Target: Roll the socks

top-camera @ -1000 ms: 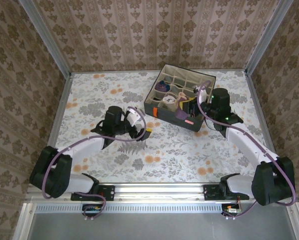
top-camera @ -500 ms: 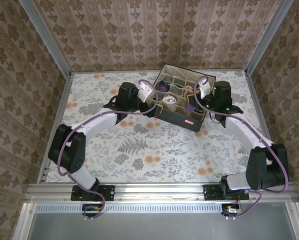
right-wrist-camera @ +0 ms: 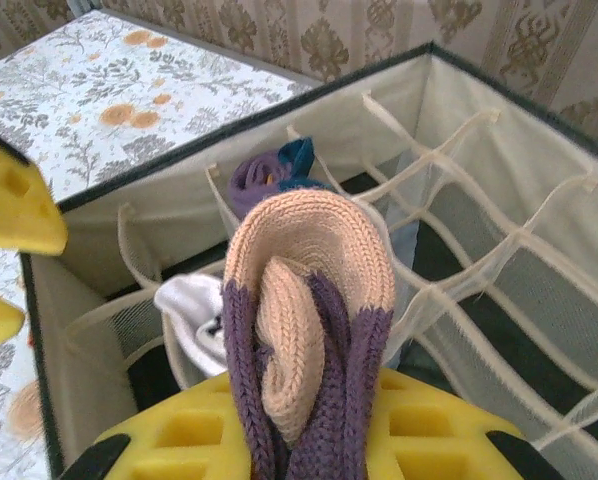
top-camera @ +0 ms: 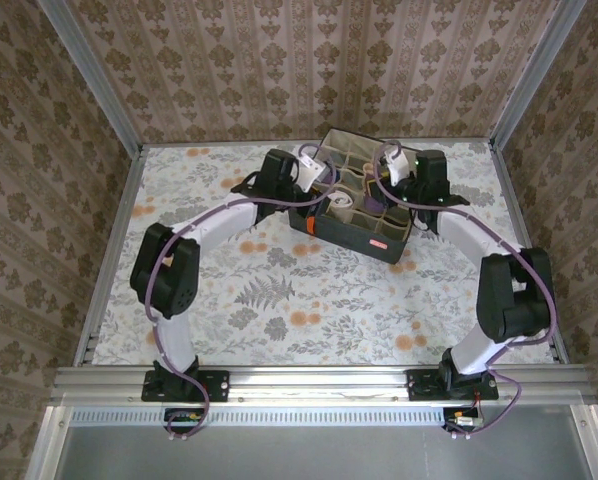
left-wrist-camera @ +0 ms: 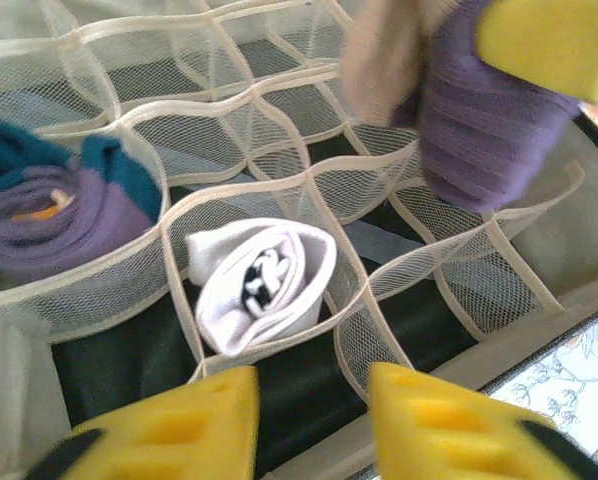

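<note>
Top external view: both arms reach over the grey fabric box (top-camera: 351, 232) at the far side of the floral table (top-camera: 279, 300). On the right wrist camera, the right gripper (right-wrist-camera: 299, 425) clamps a rolled purple sock with a tan heel (right-wrist-camera: 304, 300), held raised above the box's mesh cells. On the left wrist camera, the left gripper (left-wrist-camera: 314, 400) hangs over the box's near wall, its yellow fingers (left-wrist-camera: 169, 425) standing a little apart and grasping nothing. Below it a rolled white sock (left-wrist-camera: 264, 280) sits in one cell, and a purple and teal sock (left-wrist-camera: 69, 200) fills the neighbouring cell.
</note>
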Controlling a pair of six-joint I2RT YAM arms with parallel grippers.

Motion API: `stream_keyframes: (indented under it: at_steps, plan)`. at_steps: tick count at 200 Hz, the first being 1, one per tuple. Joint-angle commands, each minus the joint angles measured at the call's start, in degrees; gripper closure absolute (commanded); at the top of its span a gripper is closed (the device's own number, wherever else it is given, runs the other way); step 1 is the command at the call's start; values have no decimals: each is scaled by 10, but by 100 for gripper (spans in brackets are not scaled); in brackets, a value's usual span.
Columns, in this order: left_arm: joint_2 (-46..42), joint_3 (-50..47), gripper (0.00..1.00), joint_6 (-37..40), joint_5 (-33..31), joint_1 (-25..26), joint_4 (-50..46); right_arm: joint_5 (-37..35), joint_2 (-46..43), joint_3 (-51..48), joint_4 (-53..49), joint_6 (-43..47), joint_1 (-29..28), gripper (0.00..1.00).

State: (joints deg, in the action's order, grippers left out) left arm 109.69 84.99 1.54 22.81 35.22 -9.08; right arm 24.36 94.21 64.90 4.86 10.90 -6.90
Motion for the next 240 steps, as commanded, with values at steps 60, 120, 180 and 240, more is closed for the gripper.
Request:
stream_keyframes:
  at_steps: [60, 120, 180, 240]
  plan:
    - [47, 30, 95, 20, -8, 7, -83, -9, 84, 70, 23, 35, 13, 95]
    - [55, 22, 98, 18, -18, 1, -95, -12, 122, 89, -12, 73, 30, 95]
    - [60, 24, 99, 12, -18, -10, -102, -3, 123, 81, -22, 105, 44, 95]
    - [64, 24, 100, 12, -9, -13, -112, 2, 144, 105, -24, 115, 46, 95]
